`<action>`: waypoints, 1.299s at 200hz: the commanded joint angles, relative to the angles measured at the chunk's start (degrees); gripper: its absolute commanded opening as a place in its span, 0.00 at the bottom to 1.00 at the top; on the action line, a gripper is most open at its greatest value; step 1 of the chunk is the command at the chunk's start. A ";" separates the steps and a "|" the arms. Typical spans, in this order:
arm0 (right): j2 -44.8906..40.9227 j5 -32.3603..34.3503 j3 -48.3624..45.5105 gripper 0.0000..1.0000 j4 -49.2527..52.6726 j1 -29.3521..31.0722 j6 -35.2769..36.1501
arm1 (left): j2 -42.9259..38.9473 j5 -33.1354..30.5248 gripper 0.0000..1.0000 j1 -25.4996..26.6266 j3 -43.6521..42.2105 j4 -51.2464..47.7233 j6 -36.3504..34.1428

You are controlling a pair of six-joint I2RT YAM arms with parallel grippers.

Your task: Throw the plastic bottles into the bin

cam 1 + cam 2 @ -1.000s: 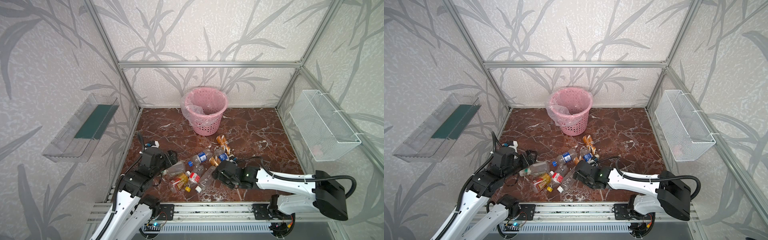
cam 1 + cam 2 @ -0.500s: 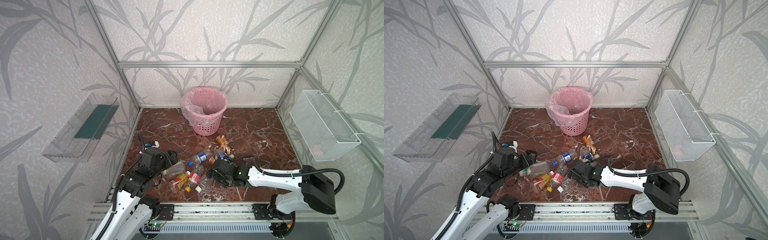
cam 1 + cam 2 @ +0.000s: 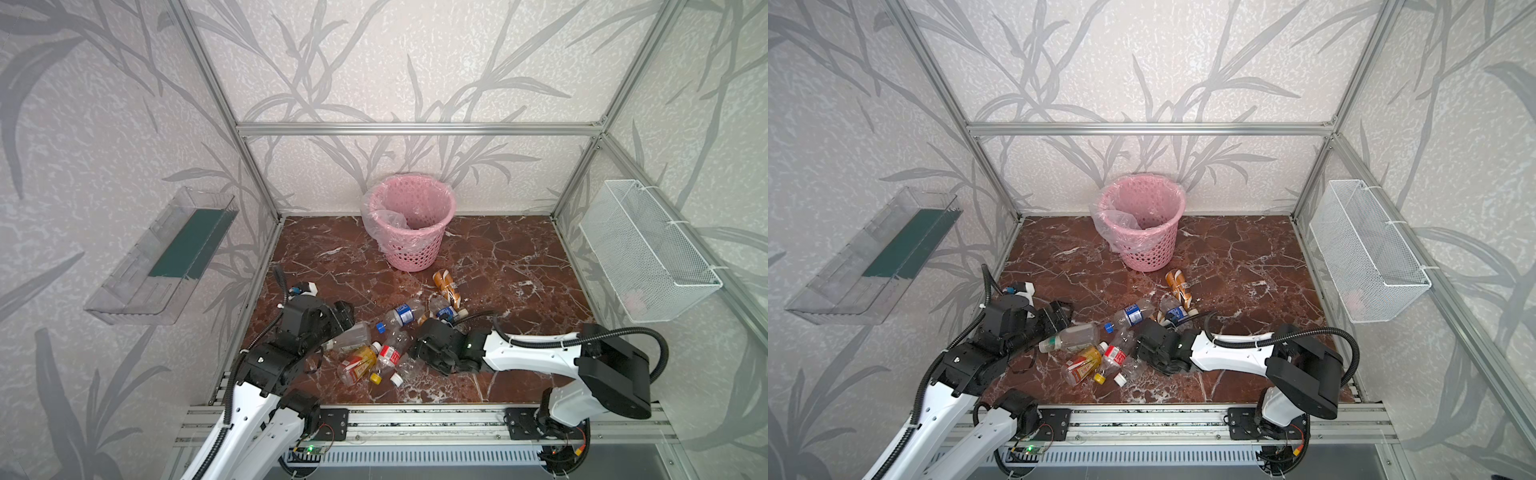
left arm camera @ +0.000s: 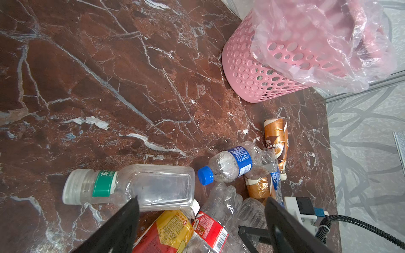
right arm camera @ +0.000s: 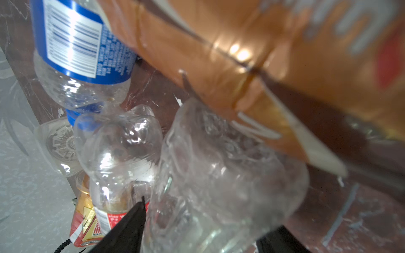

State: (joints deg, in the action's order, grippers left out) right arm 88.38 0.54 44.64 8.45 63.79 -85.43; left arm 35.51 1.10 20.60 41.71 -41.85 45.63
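Red-brown marble worktop [image 3: 511, 266] lies inside walls of leaf-patterned paper and aluminium rails; a clear tray [image 3: 166, 257] hangs on the left wall and a white wire basket [image 3: 648, 257] on the right, both well apart from the work.

The bin [image 3: 409, 245], pink, perforated and lined with a loose clear bag, stands upright at the back centre. The plastic bottles [image 3: 386, 345] lie on their sides in a loose heap near the front edge, between the two arms; an orange-brown wrapped bottle [image 3: 446, 284] lies nearest the bin.

Within the heap a blue-labelled bottle [image 4: 230, 164] with a blue cap lies just beside a square clear bottle [image 4: 131, 186] with a green band and white cap; a yellow-labelled bottle [image 3: 355, 363] and a red-labelled bottle [image 3: 388, 353] touch each other.

The left end effector [image 3: 347, 320] hovers with its fingers spread wide, just beside the square clear bottle, holding nothing.

The right end effector [image 3: 417, 357] sits low in the heap, its fingers either side of a crumpled clear bottle [image 5: 219, 175]; whether they press it I cannot tell; the red-labelled bottle crowds it on one side and another orange-brown bottle [image 5: 241, 54] on the other.
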 commanded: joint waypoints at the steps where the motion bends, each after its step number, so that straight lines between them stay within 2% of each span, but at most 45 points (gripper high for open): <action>1: 1.16 -0.31 0.91 0.74 0.43 0.29 0.79 | -0.78 -0.91 0.89 -0.21 -0.93 -1.03 -0.19; 52: 1.03 -0.45 0.62 0.64 1.70 0.24 2.20 | -0.93 -1.02 0.89 -0.23 -1.20 -0.96 -0.10; 107: -0.39 -2.11 0.18 0.57 4.18 0.38 4.52 | -0.54 -0.93 0.89 -0.30 -1.78 -0.39 -0.09; 158: -0.80 -2.29 1.94 0.56 12.17 0.58 8.99 | -0.58 -0.84 0.89 -0.30 -1.66 -0.32 -0.07; 207: 2.94 -3.06 8.26 0.56 24.90 0.57 19.53 | -0.44 -0.76 0.89 -0.31 -1.63 -0.21 -0.10; 260: 5.93 -4.58 10.76 0.59 27.24 0.62 24.49 | 0.00 -0.58 0.89 -0.39 -1.66 0.35 0.00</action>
State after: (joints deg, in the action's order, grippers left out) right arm 92.09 -3.57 54.87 28.88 63.88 -65.14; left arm 35.27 1.10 20.53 40.62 -41.95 45.63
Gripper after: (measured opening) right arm 0.587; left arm 0.890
